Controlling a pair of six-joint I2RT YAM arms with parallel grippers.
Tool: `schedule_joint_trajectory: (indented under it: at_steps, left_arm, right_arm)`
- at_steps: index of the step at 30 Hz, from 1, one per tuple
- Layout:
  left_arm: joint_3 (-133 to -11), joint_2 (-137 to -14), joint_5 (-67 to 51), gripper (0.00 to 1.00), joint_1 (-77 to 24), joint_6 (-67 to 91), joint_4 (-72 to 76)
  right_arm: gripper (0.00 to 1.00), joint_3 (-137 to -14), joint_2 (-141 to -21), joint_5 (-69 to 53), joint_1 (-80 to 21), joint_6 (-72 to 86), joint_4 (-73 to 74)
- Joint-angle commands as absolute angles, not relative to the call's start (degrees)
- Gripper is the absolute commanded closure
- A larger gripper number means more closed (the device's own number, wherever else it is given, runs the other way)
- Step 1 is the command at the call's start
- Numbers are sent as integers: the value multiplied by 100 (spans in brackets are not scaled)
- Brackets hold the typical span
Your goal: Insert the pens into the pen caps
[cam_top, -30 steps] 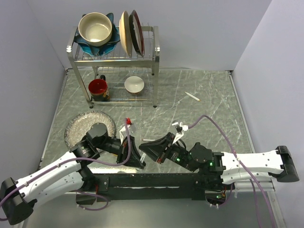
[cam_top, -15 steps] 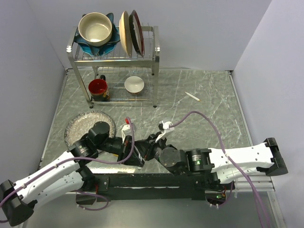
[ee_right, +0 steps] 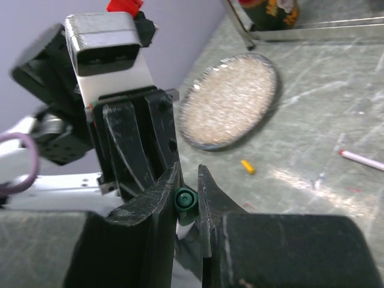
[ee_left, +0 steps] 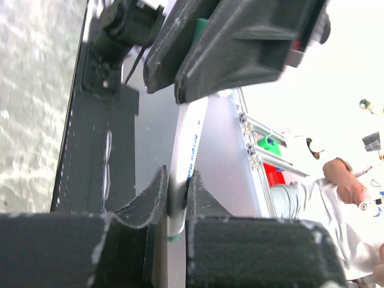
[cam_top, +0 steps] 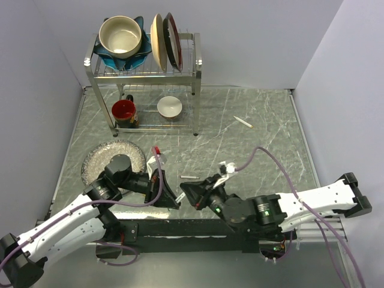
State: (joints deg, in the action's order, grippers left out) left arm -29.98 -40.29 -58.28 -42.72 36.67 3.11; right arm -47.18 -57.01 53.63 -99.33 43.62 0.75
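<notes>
My left gripper (ee_left: 177, 186) is shut on a white pen (ee_left: 189, 144) with blue print. The pen runs up into the jaws of my right gripper (ee_right: 188, 180), which is shut on the green pen cap (ee_right: 186, 201); the white barrel (ee_right: 183, 231) shows just under the cap. The cap's green edge also shows in the left wrist view (ee_left: 200, 27). In the top view the left gripper (cam_top: 172, 199) and right gripper (cam_top: 187, 193) meet tip to tip near the table's front edge. A second pen (cam_top: 189, 177) lies just behind them, a third (cam_top: 243, 122) lies far right. A yellow-orange cap (ee_right: 247, 166) lies on the table. The red cap is out of view.
A glittery silver plate (cam_top: 96, 161) lies behind the left arm. A metal dish rack (cam_top: 196, 78) stands at the back with bowls and plates on top, and a red mug (cam_top: 124, 111) and a small white bowl (cam_top: 170, 106) on its lower shelf.
The right arm swung left toward the left gripper, then eased back to the right. The left wrist shifted slightly. Both grippers stay shut and tip to tip.
</notes>
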Motion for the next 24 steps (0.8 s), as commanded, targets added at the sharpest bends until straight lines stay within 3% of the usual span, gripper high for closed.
schedule_joint_trajectory:
  at_steps: [1,8,18,24]
  left_arm:
    - [-3410,-4104,-3542,99,-3621,4272,2690]
    - [-3252,-4324,-3621,99,-3621,4561,3216]
    - [-3059,-4034,-3559,99,-3630,4508,3172]
    - [-2918,-3964,-3647,99,-3639,4640,3401]
  right_arm:
    - [100,-4087,-5967,2935,-10819,4307,-202]
    - [93,-4684,-6460,4040,-10793,4439,-87]
    - [63,-4816,-5951,4395,-10389,4289,-106]
    - [56,-5053,-5687,4341,-10037,3841,-88]
